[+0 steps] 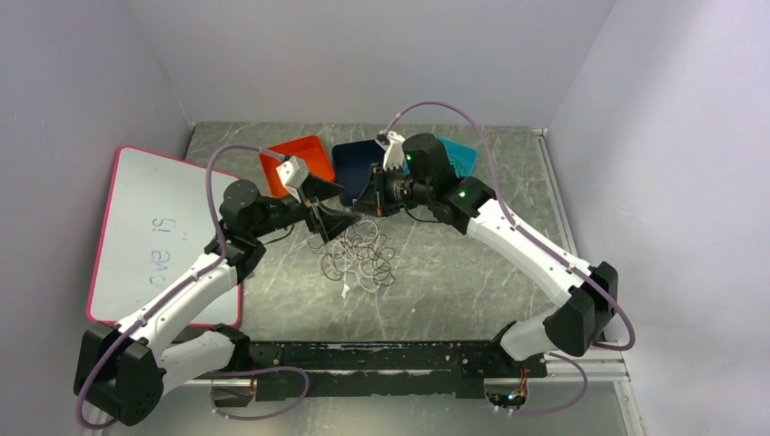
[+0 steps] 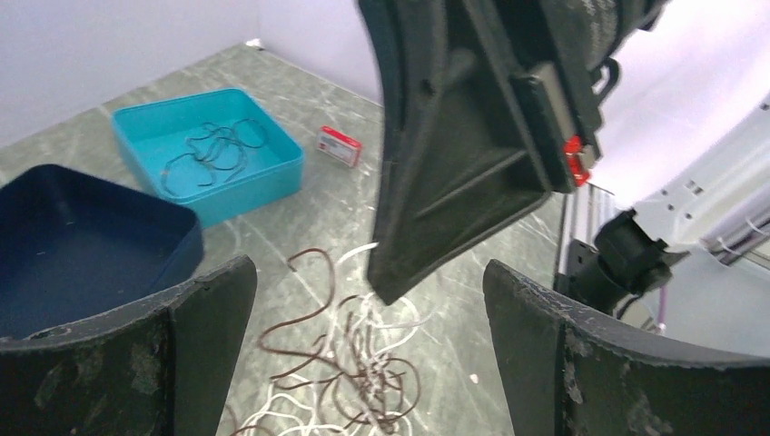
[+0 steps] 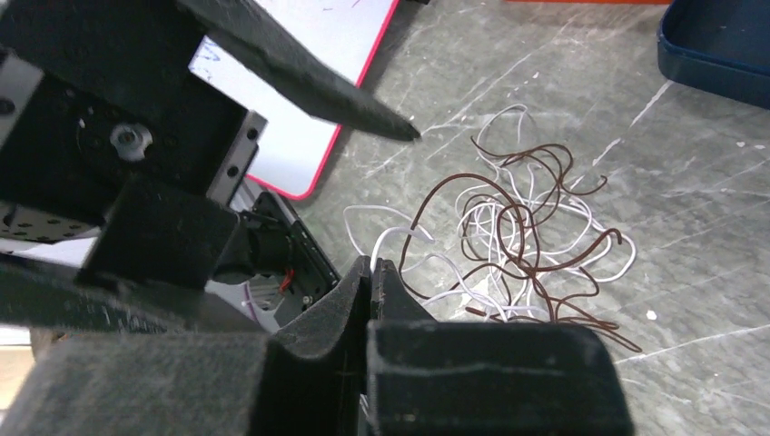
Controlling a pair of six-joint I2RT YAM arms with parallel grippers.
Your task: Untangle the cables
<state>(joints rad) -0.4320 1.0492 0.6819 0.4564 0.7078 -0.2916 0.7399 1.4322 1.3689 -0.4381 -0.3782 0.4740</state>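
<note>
**Both grippers over the cable pile: L wide open, R shut**

L gripper (image 1: 331,218) has its jaws spread wide w/ nothing between them, hovering at approx 10 o'clock of the pile in the top view. In the L wrist view the R arm's black finger hangs in the gap between the L fingers (image 2: 209,345). R gripper (image 3: 372,270) is pressed fully shut, fingertips together, at 12 o'clock of the pile in the top view. A white strand is nipped in the tip.

The cables (image 1: 363,254) lie on the table (image 1: 472,282) near its centre, one loose knot of brownish-red and white loops, directly below both grippers.

At 12 o'clock along the far edge sit 3 trays: orange tray (image 1: 283,173), navy tray (image 1: 350,168), teal tray (image 2: 272,177). The teal one holds a black cable (image 2: 213,150). A small red-and-white box (image 2: 339,145) sits just beside it. At 9 o'clock lies a pink-rimmed whiteboard (image 1: 154,227).
</note>
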